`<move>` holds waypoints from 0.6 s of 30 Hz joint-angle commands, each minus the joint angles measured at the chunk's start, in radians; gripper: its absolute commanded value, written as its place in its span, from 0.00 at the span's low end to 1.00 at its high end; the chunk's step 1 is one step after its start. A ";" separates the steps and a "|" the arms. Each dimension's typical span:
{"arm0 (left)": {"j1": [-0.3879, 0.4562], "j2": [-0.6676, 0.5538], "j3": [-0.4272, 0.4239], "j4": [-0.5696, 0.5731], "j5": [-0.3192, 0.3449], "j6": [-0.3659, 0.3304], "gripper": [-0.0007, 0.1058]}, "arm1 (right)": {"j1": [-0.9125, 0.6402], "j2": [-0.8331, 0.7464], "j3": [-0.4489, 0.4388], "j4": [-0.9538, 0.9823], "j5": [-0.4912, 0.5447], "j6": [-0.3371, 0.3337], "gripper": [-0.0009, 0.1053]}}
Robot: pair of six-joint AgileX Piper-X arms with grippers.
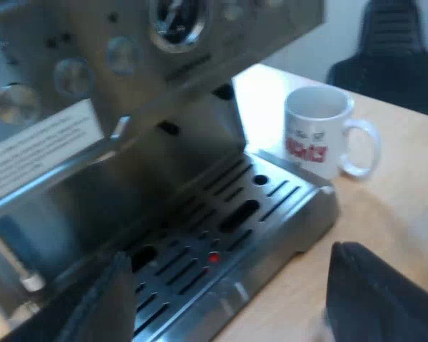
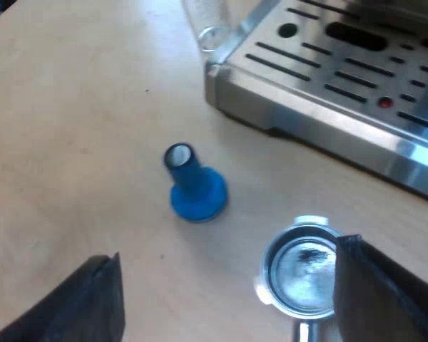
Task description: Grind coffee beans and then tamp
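Your left claw (image 1: 228,303) hangs in front of the brushed-steel espresso machine (image 1: 78,64), its two black fingers (image 1: 103,303) spread wide and pinching nothing. Below it you look onto the machine's slotted steel drip tray (image 1: 271,206), where a small red dot shows among the slots. A round gauge and several round knobs sit on the machine's front above the tray. A white ceramic mug with red print (image 1: 317,132) stands upright on the pale wooden tabletop (image 1: 399,214), just beside the drip tray's corner, its handle turned away from the machine. A dark chair (image 1: 396,50) stands beyond the tabletop's edge.

Your right claw (image 2: 225,299) is spread wide as well and empty, hovering over the bare tabletop. The round blue tamper (image 2: 195,184) stands on its broad base on the wood, stem upward, apart from the machine and near the metal holder. That shiny metal holder with its round basket (image 2: 299,274) lies loose on the tabletop, basket mouth up, close against one of the right claw's fingers, which covers part of its rim; you cannot tell whether they touch. Its handle is almost wholly hidden. A clear measuring glass (image 2: 208,25) stands just beside the corner of the drip tray, well apart from the blue tamper
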 commanded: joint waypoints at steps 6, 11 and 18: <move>0.044 -0.008 -0.006 0.002 -0.074 -0.044 0.47 | -0.231 0.000 -0.030 0.070 -0.194 -0.025 0.60; 0.187 -0.008 -0.006 0.002 -0.072 -0.067 0.35 | -0.348 -0.007 -0.030 0.083 -0.276 -0.068 0.60; 0.414 -0.008 -0.006 0.033 0.047 -0.075 0.33 | -0.510 -0.057 -0.030 0.139 -0.300 -0.139 0.60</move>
